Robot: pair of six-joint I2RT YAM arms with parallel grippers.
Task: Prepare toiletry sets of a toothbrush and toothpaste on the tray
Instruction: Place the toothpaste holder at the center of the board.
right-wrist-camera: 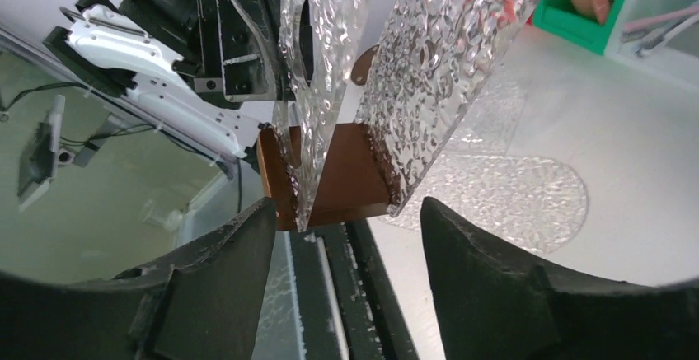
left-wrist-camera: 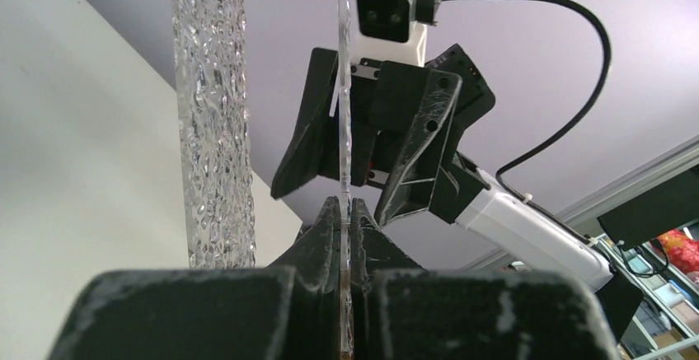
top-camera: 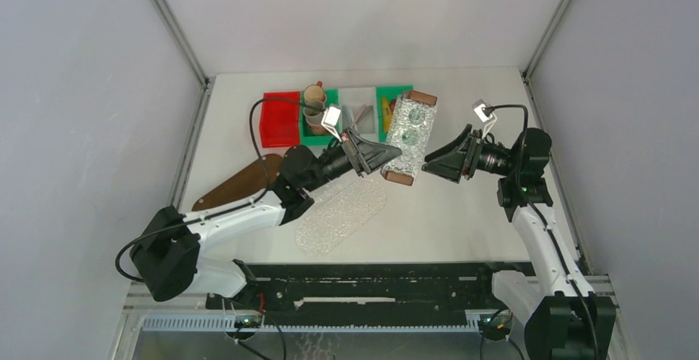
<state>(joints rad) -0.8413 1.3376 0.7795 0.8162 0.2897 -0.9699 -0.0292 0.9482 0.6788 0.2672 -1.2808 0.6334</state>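
Observation:
My left gripper [top-camera: 394, 156] is shut on the thin wall of a clear textured holder [top-camera: 410, 133] with brown wooden ends, lifted and tilted above the table. In the left wrist view the pads [left-wrist-camera: 330, 220] pinch the clear wall [left-wrist-camera: 344, 88]. My right gripper [top-camera: 429, 165] is open, close to the holder's right side, its jaws on either side of the lower wooden end [right-wrist-camera: 330, 170] without touching. A clear oval tray [top-camera: 342, 216] lies flat on the table below. A pale pink toothbrush [right-wrist-camera: 659, 18] and a yellow tube [top-camera: 386, 109] lie in the back bins.
A row of bins stands at the back: a red bin [top-camera: 279, 121], a green bin [top-camera: 317, 129] with a brown cup [top-camera: 314, 96], a white bin [top-camera: 358, 105] and another green bin [top-camera: 384, 121]. A brown oval board [top-camera: 239, 183] lies at the left.

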